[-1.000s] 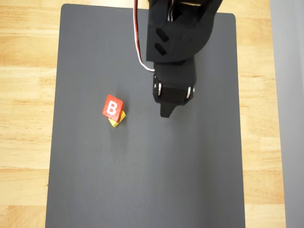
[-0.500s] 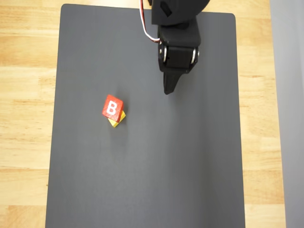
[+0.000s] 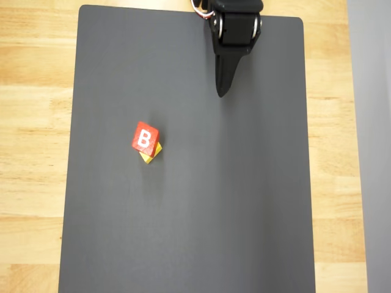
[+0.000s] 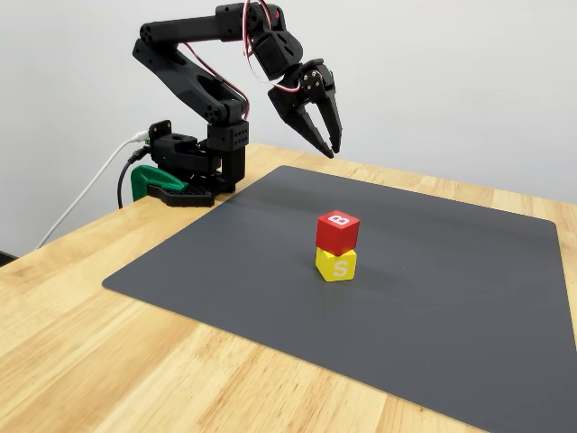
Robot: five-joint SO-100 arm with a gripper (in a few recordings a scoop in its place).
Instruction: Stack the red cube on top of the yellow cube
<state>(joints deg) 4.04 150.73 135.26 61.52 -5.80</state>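
The red cube (image 3: pixel 145 137) (image 4: pixel 337 231), with a white "B" on top, rests on the yellow cube (image 3: pixel 151 155) (image 4: pixel 335 265), turned slightly against it. The yellow cube stands on the dark mat and has a white "S" on one side face. My black gripper (image 3: pixel 221 93) (image 4: pixel 332 151) hangs in the air well away from the stack, near the mat's far edge by the arm's base. Its fingertips meet in a point, shut on nothing.
The dark grey mat (image 3: pixel 244 213) (image 4: pixel 469 298) covers most of the wooden table (image 3: pixel 30 122). The arm's base (image 4: pixel 189 171) with a green clamp and cables sits at the table's back left in the fixed view.
In the overhead view the gripper has drawn back toward the top edge, farther from the stack. Both cubes have stayed still.
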